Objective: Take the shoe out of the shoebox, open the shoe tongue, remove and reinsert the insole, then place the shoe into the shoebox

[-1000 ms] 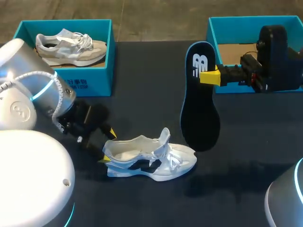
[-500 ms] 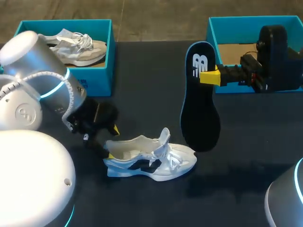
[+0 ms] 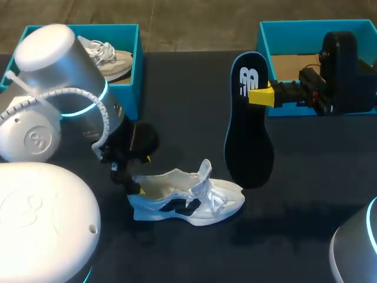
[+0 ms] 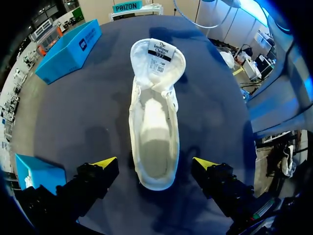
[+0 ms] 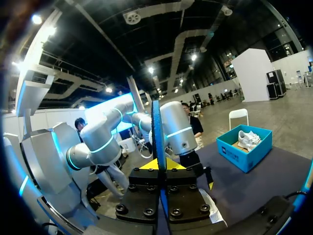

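Note:
A white shoe [image 3: 187,198] lies on the black table, its tongue [image 4: 158,53] pulled forward and the inside bare. My left gripper [image 3: 136,174] stands open at the heel; in the left wrist view the heel sits between the yellow tips of the left gripper [image 4: 154,164] with a gap on each side. My right gripper [image 3: 261,95] is shut on the dark insole [image 3: 248,141], which hangs upright above the table in front of the teal shoebox [image 3: 306,28]. In the right wrist view the insole [image 5: 157,132] shows edge-on, clamped in the right gripper [image 5: 160,165].
A second teal box [image 3: 126,88] at the back left holds another pale shoe [image 3: 112,59], partly hidden by my left arm [image 3: 59,76]. Bare black tabletop lies between the two boxes and in front of the white shoe.
My left arm has swung away from me and to the right, bringing its open gripper closer around the shoe's heel. The right arm and the insole have not moved.

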### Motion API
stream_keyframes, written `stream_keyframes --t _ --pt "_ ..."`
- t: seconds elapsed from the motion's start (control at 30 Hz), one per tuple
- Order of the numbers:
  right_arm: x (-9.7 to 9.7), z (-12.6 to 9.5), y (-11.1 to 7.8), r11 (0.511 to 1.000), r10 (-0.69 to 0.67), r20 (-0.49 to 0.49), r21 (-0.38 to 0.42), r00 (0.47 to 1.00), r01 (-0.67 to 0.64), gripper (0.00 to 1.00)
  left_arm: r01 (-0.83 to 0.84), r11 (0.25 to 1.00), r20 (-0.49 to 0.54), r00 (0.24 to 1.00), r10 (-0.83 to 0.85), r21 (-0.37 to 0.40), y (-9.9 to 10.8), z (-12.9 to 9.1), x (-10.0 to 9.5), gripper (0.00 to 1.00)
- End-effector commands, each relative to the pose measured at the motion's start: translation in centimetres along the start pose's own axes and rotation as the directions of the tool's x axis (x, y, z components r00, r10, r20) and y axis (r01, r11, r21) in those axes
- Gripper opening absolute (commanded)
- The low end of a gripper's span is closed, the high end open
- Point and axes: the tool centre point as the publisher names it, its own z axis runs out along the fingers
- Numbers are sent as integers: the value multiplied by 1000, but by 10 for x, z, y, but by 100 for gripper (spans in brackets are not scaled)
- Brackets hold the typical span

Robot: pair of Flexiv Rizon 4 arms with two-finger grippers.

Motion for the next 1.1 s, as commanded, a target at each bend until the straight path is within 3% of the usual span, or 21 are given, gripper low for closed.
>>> stream_keyframes --t 0.03,0.47,0.67,1.1 --pt "0 2 0 1000 0 1 0 1000 0 0 3 999 -16 1000 -3 -48 -3 0 -7 100" --pt "0 2 0 1000 0 1 0 1000 0 0 2 998 -17 1000 -3 -69 -11 9 -19 100" --pt "0 2 0 1000 0 1 0 1000 0 0 34 997 35 999 -32 -68 -24 30 -33 100" --pt "0 2 0 1000 0 1 0 1000 0 0 23 996 21 1000 -21 -82 -42 64 -48 100"
